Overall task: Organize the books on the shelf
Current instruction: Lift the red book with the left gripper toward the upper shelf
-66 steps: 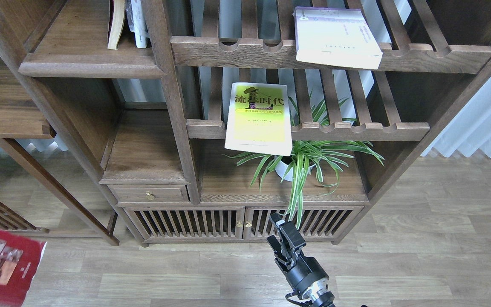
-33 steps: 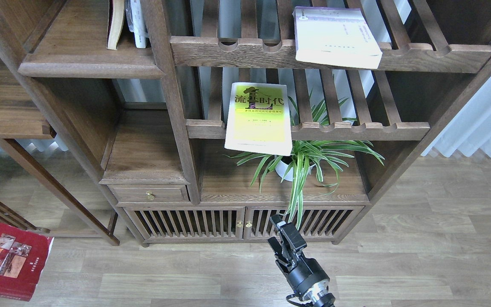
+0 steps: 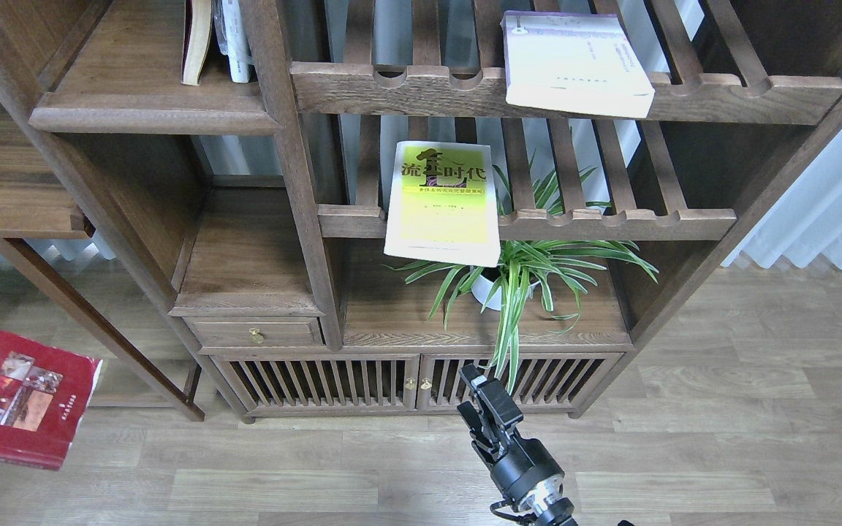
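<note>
head view | spider plant [image 3: 520, 274] under yellow-green book [image 3: 443, 203] | right gripper [image 3: 485, 405] low

Dark-brown wooden shelving unit [image 3: 297, 183] standing on a pale plank floor [image 3: 721, 409]. Taken from the central upright post [image 3: 286, 146]: to its upper left, a solid flat shelf [image 3: 150, 109] with a thick moulded front edge, carrying a few upright books [image 3: 216, 40] at the right end. To its upper right, a slatted rack [image 3: 465, 91] with a white book [image 3: 574, 62] lying flat, overhanging the scalloped rail. Lower right, a second slatted rack [image 3: 611, 219] bearing a yellow-green book [image 3: 444, 201], likewise jutting past the front. Beneath that, a solid board [image 3: 392, 314] holding a potted spider plant [image 3: 523, 270].
</note>
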Tool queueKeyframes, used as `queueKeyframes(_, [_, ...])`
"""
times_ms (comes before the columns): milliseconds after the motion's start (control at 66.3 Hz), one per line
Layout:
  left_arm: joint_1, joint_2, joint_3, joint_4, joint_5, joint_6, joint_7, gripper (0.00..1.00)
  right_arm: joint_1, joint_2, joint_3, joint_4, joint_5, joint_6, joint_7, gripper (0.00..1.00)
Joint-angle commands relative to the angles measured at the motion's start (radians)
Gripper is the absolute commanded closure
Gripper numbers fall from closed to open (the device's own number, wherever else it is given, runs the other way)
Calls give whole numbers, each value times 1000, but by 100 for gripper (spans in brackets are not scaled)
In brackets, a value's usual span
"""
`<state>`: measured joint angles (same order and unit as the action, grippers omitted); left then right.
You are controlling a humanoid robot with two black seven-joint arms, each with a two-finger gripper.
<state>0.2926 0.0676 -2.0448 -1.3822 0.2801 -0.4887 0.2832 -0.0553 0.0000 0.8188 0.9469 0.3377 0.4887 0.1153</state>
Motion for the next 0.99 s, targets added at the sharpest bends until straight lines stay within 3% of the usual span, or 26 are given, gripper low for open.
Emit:
queueKeyframes(0, [-33,40,0,0,-2,0,1,98,2,0,2,0,0,0,0,1])
queueKeyframes(618, [-194,190,12,0,-2,0,51,98,38,0,3,-2,0,0,1,1])
queueKeyframes(844, [-375,327,116,2,-1,0,53,98,45,0,6,-2,1,0,11,1])
queueKeyframes(980, [-446,356,176,2,5,0,79,98,48,0,10,3,1,0,15,1])
